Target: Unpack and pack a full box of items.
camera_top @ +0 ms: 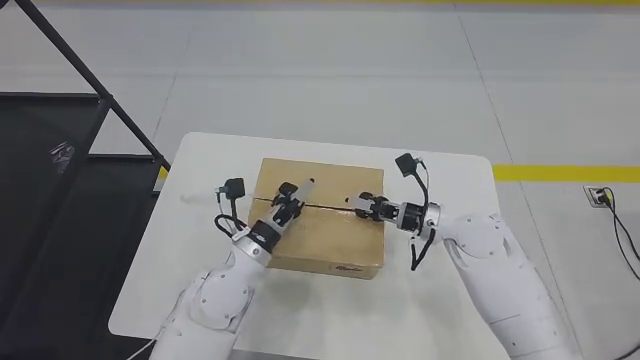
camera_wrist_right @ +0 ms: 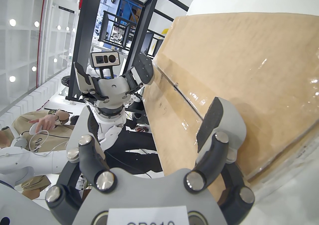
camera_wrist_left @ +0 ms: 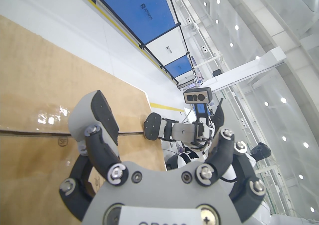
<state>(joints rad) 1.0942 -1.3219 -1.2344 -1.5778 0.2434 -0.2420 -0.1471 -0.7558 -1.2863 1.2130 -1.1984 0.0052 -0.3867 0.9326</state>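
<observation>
A closed cardboard box [camera_top: 320, 235] stands in the middle of the white table [camera_top: 200, 290], its top flaps meeting in a seam under glossy clear tape [camera_wrist_left: 49, 116]. My left gripper [camera_top: 295, 200] hovers over the left part of the seam, open, with one pad [camera_wrist_left: 103, 114] just above the cardboard [camera_wrist_left: 49, 74]. My right gripper [camera_top: 360, 203] is at the seam's right end, also open, one pad [camera_wrist_right: 211, 119] close to the box top [camera_wrist_right: 236, 49]. Across the box each wrist view sees the other arm's gripper [camera_wrist_left: 152, 126] [camera_wrist_right: 139, 69]. Neither gripper holds anything.
A black metal frame [camera_top: 60, 160] stands off the table's left side. There is bare tabletop in front of the box and to its left [camera_top: 180, 260]. A floor socket with a cable [camera_top: 600, 197] lies to the right.
</observation>
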